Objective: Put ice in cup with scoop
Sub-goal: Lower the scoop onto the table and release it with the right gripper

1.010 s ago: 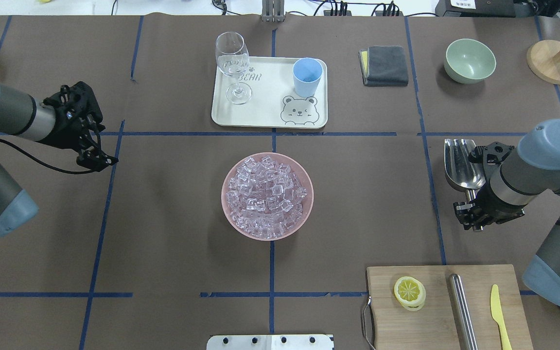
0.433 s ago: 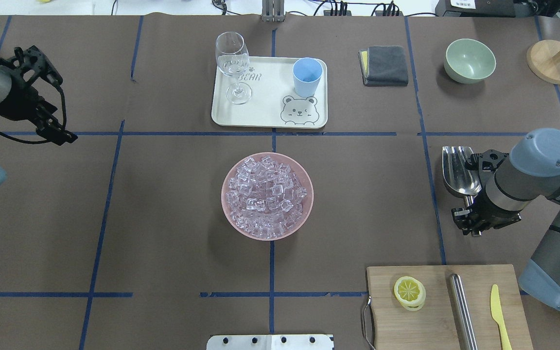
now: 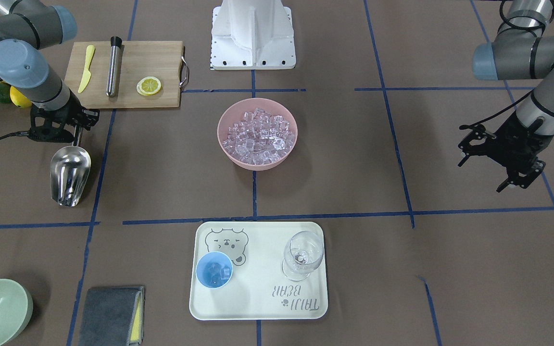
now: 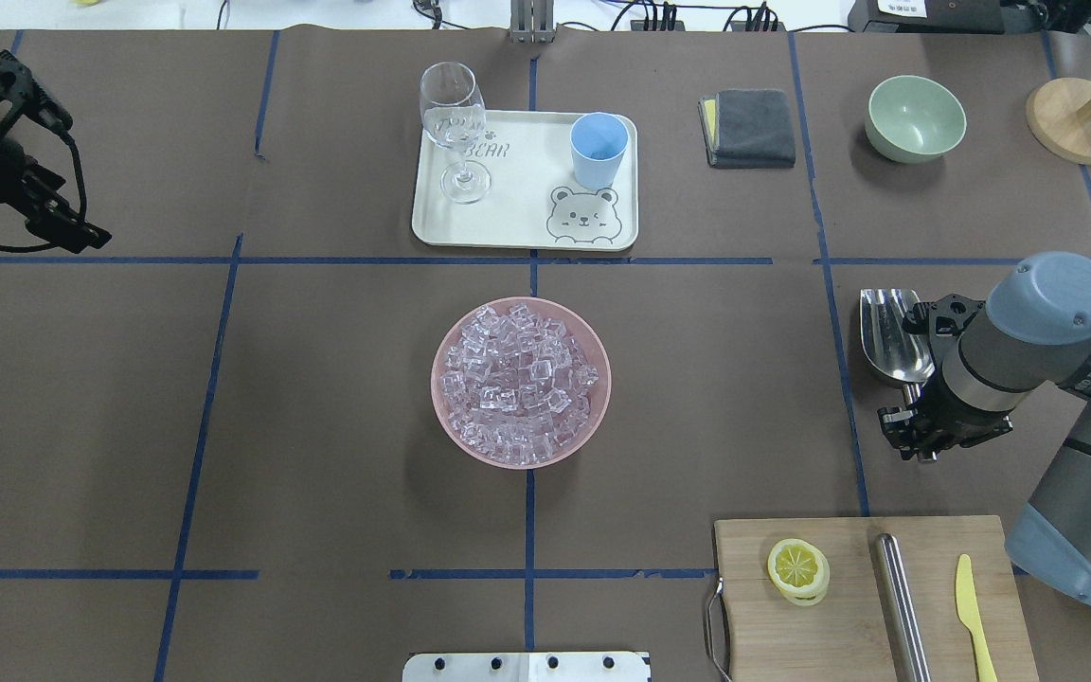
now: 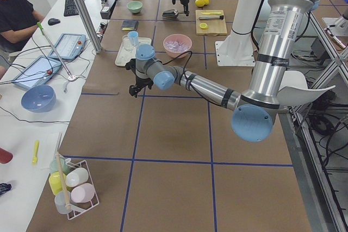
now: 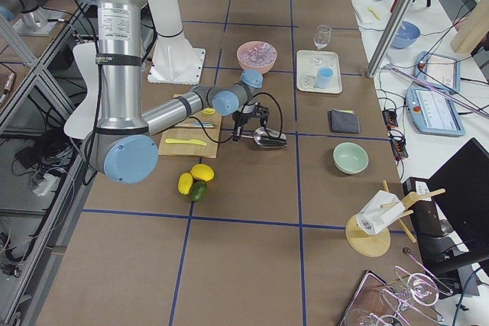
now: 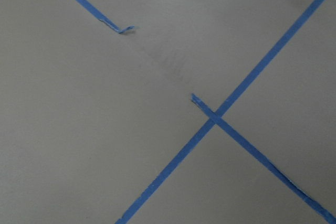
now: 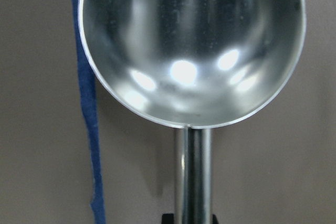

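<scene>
**Q:** Where is the scoop, and what holds it?

**A:** The steel scoop [image 4: 894,327] is on the right side of the desk [image 4: 318,426], just right of a blue tape line [image 4: 844,379]. The right claw [image 4: 917,417] pinches its thin rod handle, with the open trough pointing to the far side. The wrist camera shows the trough shiny and empty. I cannot tell whether the scoop rests on the desk or sits just above it.

**Q:** And the ice?

**A:** Most of the ice [image 4: 519,381] is heaped in a pink bowl [image 4: 441,379] at the middle of the desk, well apart from the scoop. From the front, a few clear cubes also show inside the cup [image 3: 214,270].

**Q:** Where does that cup stand?

**A:** It stands upright on the right part of a pale tray [image 4: 517,223] at the far middle of the desk. A wine glass [image 4: 454,128] stands on the left part of the same tray, apart from the cup.

**Q:** What is the other arm doing?

**A:** The left claw [image 3: 486,166] is at the far left edge of the desk, well away from the bowl and tray. Its fingers are spread and it holds nothing. Its wrist camera sees only bare desk and crossing blue tape.
</scene>
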Available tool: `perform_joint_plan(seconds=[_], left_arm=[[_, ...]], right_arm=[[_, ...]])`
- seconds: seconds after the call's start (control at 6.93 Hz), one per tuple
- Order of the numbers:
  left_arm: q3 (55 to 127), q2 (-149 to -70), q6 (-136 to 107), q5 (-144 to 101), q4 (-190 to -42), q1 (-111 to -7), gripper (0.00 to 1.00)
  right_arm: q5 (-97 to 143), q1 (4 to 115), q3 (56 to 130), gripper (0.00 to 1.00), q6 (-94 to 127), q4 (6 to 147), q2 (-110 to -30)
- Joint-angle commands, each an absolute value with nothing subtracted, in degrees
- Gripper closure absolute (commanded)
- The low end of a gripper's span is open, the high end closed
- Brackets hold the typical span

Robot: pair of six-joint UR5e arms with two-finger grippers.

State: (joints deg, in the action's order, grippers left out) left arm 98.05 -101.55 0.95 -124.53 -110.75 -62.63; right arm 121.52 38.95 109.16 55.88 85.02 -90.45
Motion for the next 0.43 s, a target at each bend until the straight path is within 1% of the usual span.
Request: perform_joint_plan(seconds=[0.0,0.14,0.29], left_arm=[[97.74,-101.51,0.97,-124.37,-110.30,-64.33,0.00],[97.56,-101.43,0.97,-124.37,-110.30,-64.94,0.00],[97.73,-100.73,0.97,-124.37,-109.08,-65.13,0.00]], right_arm=[[121.38,38.76,108.81,0.20,55.72,84.99,-90.35],[121.29,38.76,108.90,0.00,55.81,84.99,-90.35],[121.46,38.76,109.24,0.00,55.55,84.99,-90.26]])
